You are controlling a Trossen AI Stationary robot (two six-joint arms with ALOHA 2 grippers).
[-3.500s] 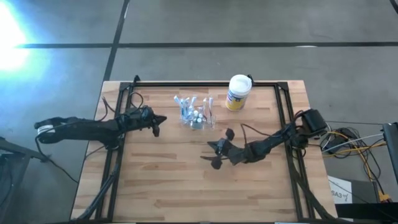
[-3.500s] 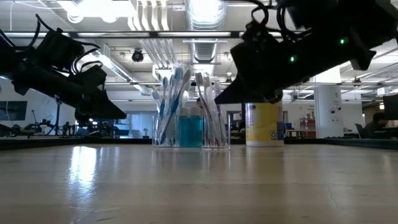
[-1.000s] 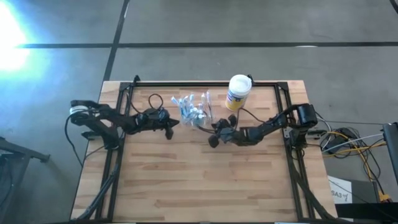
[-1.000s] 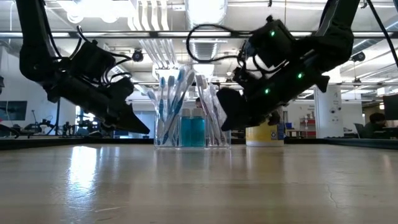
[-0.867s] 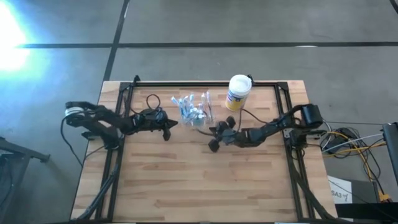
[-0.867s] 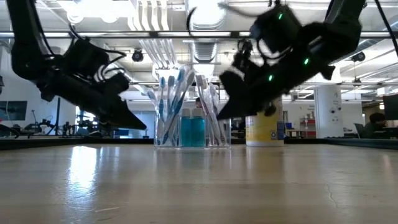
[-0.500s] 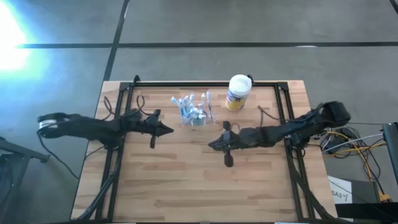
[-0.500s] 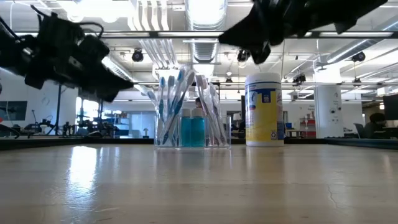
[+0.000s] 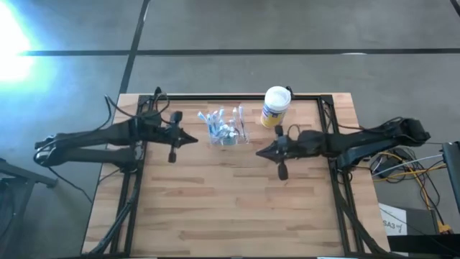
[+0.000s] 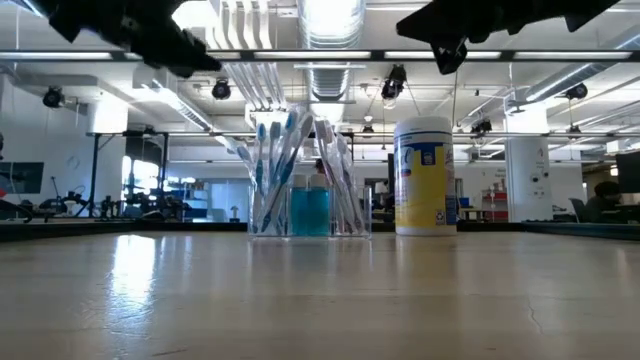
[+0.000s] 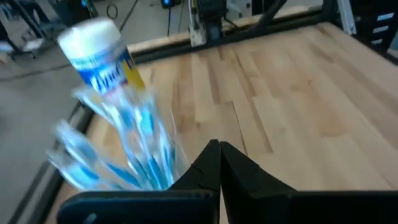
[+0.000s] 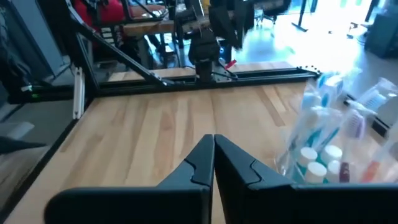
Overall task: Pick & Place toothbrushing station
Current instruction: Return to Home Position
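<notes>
Near the table's (image 9: 215, 208) back edge, toothbrushing station (image 9: 226, 132) upright beside a white canister (image 9: 275, 106). Either side of it, left gripper (image 9: 192, 139) and right gripper (image 9: 259, 152), fingers pressed together, not touching it.

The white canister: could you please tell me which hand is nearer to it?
Right. The right hand hangs close beside the canister. The left hand is on the other side of the holder, clearly farther from the canister.
</notes>
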